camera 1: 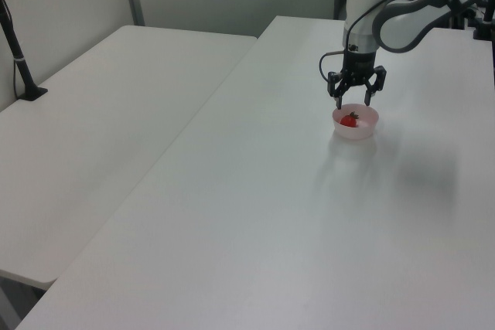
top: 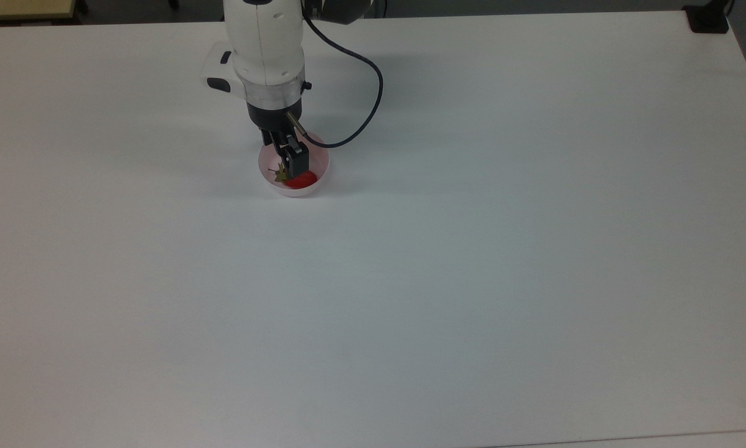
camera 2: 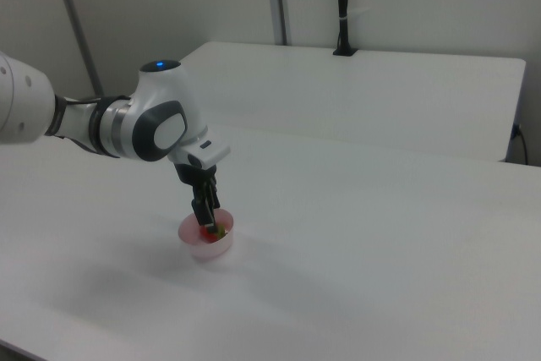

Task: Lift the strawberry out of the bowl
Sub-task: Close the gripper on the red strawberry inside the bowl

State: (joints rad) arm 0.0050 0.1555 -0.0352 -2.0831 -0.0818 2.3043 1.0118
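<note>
Because the strawberry point(top: 302, 180) lies toward 6 o'clock inside the bowl point(top: 321, 169) on the bench point(top: 472, 249), the tool point(camera 1: 353, 102) hangs above it, fingers spread wide, probably to straddle it.

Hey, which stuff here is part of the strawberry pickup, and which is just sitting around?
Part of the job:
- strawberry, lying in the bowl
- bowl, pale pink, on the white table
- hand, open, just above the bowl

Just around:
- second white table
- black post standing on it
</note>
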